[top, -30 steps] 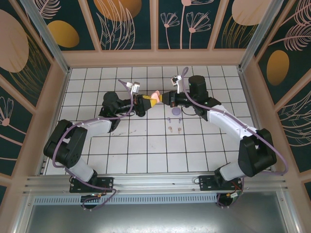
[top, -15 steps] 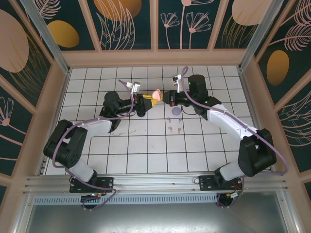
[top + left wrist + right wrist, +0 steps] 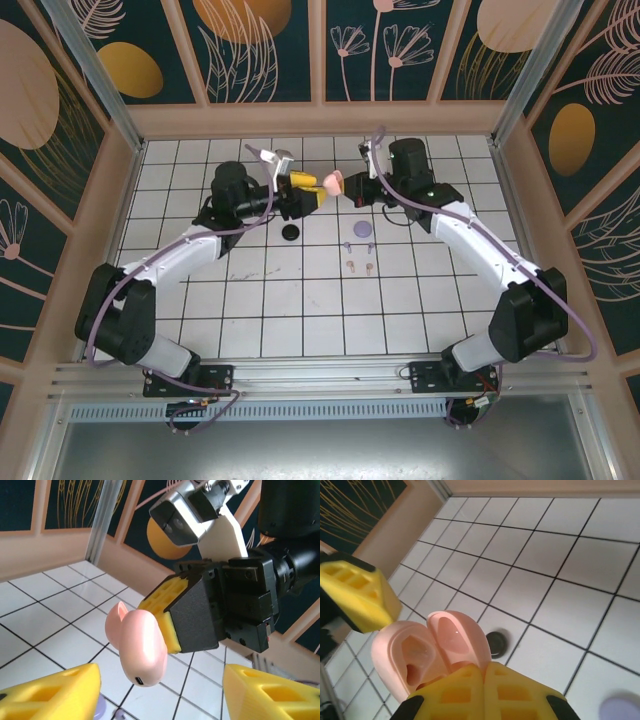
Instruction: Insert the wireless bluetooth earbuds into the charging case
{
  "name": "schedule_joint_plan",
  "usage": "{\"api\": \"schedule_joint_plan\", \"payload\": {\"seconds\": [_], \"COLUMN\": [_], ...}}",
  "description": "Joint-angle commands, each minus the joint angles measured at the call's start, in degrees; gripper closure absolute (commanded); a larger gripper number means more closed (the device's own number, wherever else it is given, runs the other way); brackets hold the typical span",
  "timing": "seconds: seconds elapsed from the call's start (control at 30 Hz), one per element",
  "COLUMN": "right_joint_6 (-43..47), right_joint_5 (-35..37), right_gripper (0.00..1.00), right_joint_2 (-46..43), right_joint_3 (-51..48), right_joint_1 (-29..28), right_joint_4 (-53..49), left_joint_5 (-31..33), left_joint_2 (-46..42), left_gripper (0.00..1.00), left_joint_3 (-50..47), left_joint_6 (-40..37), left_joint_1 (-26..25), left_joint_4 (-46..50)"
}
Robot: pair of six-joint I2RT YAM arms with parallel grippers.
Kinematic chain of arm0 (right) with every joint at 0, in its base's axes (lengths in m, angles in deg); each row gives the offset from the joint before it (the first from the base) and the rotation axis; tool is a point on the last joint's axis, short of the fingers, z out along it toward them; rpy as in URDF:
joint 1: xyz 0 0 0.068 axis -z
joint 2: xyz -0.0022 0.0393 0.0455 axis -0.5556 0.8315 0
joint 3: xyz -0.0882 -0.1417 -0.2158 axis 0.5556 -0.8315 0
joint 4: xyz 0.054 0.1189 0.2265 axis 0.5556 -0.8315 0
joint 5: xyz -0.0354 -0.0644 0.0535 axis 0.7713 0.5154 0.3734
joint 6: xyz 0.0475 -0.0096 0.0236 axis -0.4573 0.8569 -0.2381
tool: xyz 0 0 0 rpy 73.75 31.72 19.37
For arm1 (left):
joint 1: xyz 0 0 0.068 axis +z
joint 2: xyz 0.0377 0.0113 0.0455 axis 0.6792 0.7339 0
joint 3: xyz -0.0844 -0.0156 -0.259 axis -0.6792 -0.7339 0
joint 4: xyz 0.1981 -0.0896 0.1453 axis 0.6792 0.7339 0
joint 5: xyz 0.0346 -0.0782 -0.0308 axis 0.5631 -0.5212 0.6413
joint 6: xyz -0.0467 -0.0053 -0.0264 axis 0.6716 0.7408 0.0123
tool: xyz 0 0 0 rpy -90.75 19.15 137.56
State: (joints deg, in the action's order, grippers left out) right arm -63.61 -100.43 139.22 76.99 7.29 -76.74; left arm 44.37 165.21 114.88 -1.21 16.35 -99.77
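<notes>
Jaws of the right gripper (image 3: 347,186) clench the open pink case (image 3: 137,647); left gripper (image 3: 308,188) gapes empty; earbuds (image 3: 351,266) lie on the table (image 3: 200,300) (none seated yet)

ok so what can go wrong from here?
1. The pink charging case hangs in mid-air, gripped at one end by the right pincer. The left pincer stands open beside it, not touching. The case may pivot or slip out and drop.
2. The pinkish-tan earbuds lie on the tiles, far smaller than either pincer, so a pick may flick them away.
</notes>
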Motion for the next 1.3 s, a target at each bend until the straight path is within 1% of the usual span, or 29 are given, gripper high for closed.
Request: {"api": "schedule_joint_plan", "payload": {"seconds": [0.0, 0.1, 0.17, 0.27, 0.47, 0.57, 0.77, 1.1, 1.23, 1.27], "right_joint_6": [9.14, 13.57, 15.8, 17.97, 20.15, 20.78, 21.31, 21.41, 21.41, 21.4], "right_joint_5": [4.64, 6.8, 8.3, 10.99, 13.02, 14.23, 16.35, 15.9, 15.81, 15.76], "right_gripper": [1.0, 1.0, 1.0, 1.0, 1.0, 1.0, 1.0, 1.0, 1.0, 1.0], "right_joint_2": [1.87, 3.21, 3.25, 2.64, 1.78, 0.76, 0.04, 0.35, 0.49, 0.5], "right_joint_3": [4.79, 7.71, 8.3, 8.3, 8.75, 8.04, 7.39, 9.14, 9.5, 9.56], "right_joint_1": [0.25, 0.16, 0.09, 0.01, -0.99, -2.05, -4.49, -6.84, -7.12, -7.12], "right_joint_4": [-7.98, -12.42, -13.8, -14.12, -13.82, -12.65, -11.58, -11.49, -11.32, -11.23], "left_joint_5": [0.26, -0.46, -0.88, -2.34, -5.5, -6.7, -8.8, -12.49, -13.94, -14.37], "left_joint_2": [-0.43, 1.56, 2.96, 5.36, 11.39, 16.1, 20.61, 24.94, 26.6, 26.99], "left_gripper": [0.32, 0.3, 0.3, 0.3, 0.31, 0.33, 0.34, 0.41, 0.43, 0.44], "left_joint_3": [6.43, 13.25, 17.12, 22.36, 33.03, 38.33, 44.85, 49.29, 51.45, 52.02], "left_joint_6": [-13.04, -19.98, -23.08, -26.76, -33.47, -36.04, -39.22, -42.08, -43.9, -44.6], "left_joint_1": [0.06, 0.16, 0.16, 0.24, 0.33, 0.34, 0.33, 0.34, 0.33, 0.33], "left_joint_4": [18.66, 30.54, 36.09, 42.5, 56.7, 63.11, 69.88, 74.92, 77.63, 79.74]}}
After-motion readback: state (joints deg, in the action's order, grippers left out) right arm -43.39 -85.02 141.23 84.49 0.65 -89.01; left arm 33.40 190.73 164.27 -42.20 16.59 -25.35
